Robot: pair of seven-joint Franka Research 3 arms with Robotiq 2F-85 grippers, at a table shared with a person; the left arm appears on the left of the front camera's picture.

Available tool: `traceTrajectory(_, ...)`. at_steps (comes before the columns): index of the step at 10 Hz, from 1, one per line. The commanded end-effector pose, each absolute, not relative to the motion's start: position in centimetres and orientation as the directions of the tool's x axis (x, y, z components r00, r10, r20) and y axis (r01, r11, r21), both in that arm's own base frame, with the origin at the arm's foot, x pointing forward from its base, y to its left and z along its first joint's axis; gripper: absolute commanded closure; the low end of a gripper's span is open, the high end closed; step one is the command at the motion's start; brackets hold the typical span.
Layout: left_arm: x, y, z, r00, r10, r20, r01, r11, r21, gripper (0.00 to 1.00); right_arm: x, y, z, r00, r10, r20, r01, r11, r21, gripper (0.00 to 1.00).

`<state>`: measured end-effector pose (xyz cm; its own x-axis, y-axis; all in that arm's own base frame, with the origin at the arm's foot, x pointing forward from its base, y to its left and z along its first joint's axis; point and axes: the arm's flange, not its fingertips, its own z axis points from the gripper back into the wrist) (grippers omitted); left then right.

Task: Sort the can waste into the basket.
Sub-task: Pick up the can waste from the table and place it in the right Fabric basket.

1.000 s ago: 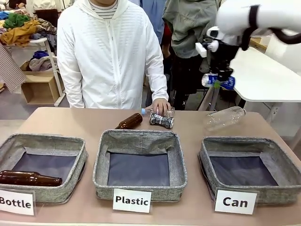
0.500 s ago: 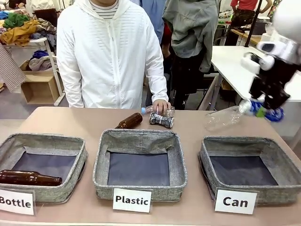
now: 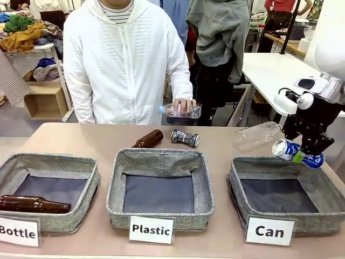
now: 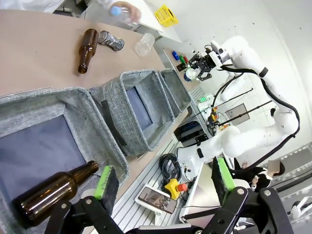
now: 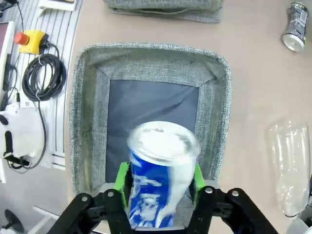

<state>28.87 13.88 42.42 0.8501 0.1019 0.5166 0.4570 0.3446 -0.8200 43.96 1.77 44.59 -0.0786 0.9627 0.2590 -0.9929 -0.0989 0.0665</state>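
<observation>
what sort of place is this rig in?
Probably a robotics lab running a sorting trial: a white robot arm over labelled baskets, an emergency-stop button and cables by the bench edge, and clothes piles on shelves behind.

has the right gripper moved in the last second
Yes. The right gripper, with the blue and white can, went right and down: from above the clear bottle to beside it, over the Can basket's far rim.

Front view across table (image 3: 81,140); right wrist view steeply down onto shared basket (image 5: 151,56)
</observation>
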Motion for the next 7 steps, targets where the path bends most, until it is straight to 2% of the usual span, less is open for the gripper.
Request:
traceTrajectory(1,28.6,13.9,42.5,0.852,0.094,0.514,0.458,0.339,-0.822,0.0,44.9,1.7,44.7,-0.09,0.963,0.256,-0.992,-0.108,0.058,0.0)
traceTrajectory(4,28.6,13.9,42.5,0.852,0.094,0.514,0.458,0.339,-0.822,0.0,44.8,1.9,44.4,-0.075,0.961,0.268,-0.994,-0.094,0.061,0.0)
traceTrajectory(6,28.6,13.9,42.5,0.852,0.094,0.514,0.458,0.339,-0.822,0.0,45.6,1.9,44.7,-0.002,0.941,0.337,-0.998,-0.022,0.057,0.0)
traceTrajectory(7,28.6,13.9,42.5,0.852,0.094,0.514,0.458,0.339,-0.822,0.0,46.9,2.1,45.7,0.299,0.813,0.5,-0.952,0.291,0.096,0.0)
